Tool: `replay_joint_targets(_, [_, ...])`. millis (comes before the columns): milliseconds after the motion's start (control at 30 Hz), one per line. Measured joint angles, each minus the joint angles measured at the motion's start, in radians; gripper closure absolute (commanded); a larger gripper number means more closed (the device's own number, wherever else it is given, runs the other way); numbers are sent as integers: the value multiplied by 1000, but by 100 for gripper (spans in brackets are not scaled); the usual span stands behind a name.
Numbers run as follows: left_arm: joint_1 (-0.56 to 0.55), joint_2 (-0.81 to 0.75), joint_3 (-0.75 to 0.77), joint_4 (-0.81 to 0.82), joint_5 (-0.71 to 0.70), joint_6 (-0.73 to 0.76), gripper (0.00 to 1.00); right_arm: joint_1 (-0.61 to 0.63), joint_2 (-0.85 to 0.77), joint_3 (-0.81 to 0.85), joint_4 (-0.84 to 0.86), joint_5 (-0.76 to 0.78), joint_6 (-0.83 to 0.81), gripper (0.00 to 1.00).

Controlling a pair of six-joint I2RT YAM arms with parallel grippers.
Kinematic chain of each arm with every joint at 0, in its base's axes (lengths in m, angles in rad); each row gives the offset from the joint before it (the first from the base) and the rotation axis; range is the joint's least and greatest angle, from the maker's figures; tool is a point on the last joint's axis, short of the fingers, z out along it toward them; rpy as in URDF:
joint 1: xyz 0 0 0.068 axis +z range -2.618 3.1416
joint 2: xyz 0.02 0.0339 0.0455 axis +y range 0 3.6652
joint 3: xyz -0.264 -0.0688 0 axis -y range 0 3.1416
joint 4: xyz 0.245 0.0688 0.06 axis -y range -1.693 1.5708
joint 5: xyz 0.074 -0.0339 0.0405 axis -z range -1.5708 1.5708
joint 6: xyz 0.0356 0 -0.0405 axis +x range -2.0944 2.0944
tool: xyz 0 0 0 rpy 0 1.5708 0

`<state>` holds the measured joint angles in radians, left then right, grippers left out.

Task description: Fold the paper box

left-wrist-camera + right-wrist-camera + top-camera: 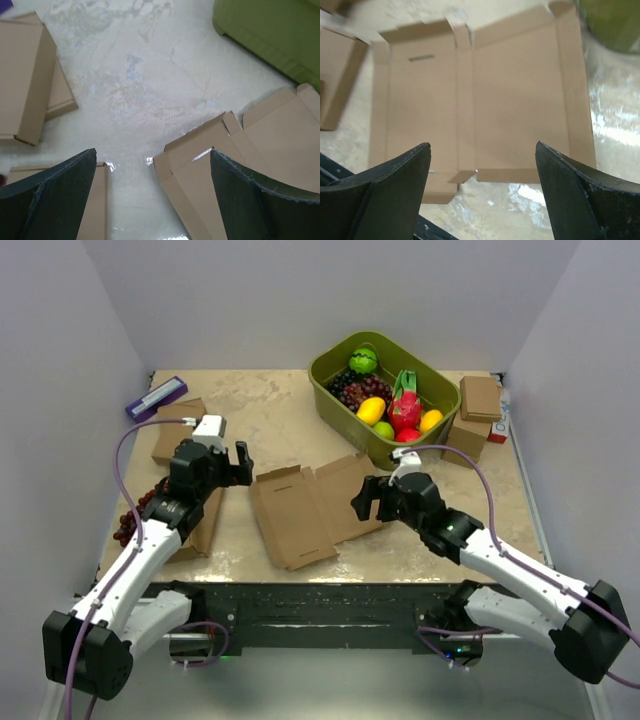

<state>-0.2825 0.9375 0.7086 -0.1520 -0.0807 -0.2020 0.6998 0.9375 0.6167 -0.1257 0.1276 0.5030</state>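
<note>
Your left claw (243, 462) and right claw (366, 498) both gape empty, with the paper box (305, 508) flat between them. Lift a flap without pinning it and you'll probably slide the whole sheet.

Shows the paper box (310, 510) as a plain brown sheet of thin die-cut cardboard, unfolded and lying flat around the middle of the tabletop (270, 410), somewhat toward the near edge. Has two broad panels side by side, joined by a narrow creased strip, with slim flaps along the outer edges, small tabs at the corners and a short slot cut in the left panel. Sits skewed, left panel nearer, right panel angled toward the far right.
</note>
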Motion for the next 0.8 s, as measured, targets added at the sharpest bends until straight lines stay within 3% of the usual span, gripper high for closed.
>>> replay_joint_targets(467, [0,13,-72,-88,84,-207,0,13,149,35,-111,188,22,10])
replay_joint_targets(667, [-1,-51,-372,-14,204,-456,0,13,114,34,-83,191,36,11])
replay_joint_targets(800, [-1,-109,-439,22,216,-565,0,13,132,38,-81,175,36,11])
